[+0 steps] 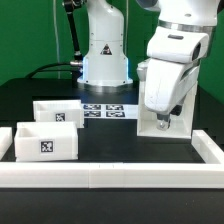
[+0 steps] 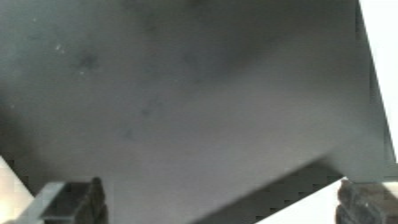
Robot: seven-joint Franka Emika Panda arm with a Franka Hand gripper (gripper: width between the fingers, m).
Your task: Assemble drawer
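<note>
The tall white casing (image 1: 150,122) stands at the exterior view's right. My gripper (image 1: 166,117) hangs right at it, covering most of its front. In the wrist view my gripper (image 2: 217,202) is open, with fingertips (image 2: 71,203) far apart over the dark table. A white edge of the casing (image 2: 381,120) runs down to the inner side of one finger. Two white trays sit at the exterior view's left: one farther back (image 1: 57,112) and one nearer (image 1: 45,142), each with a tag on its front.
The marker board (image 1: 105,110) lies flat between the trays and the casing. A low white border wall (image 1: 110,176) runs along the front and up the exterior view's right side. The robot base (image 1: 105,55) stands behind.
</note>
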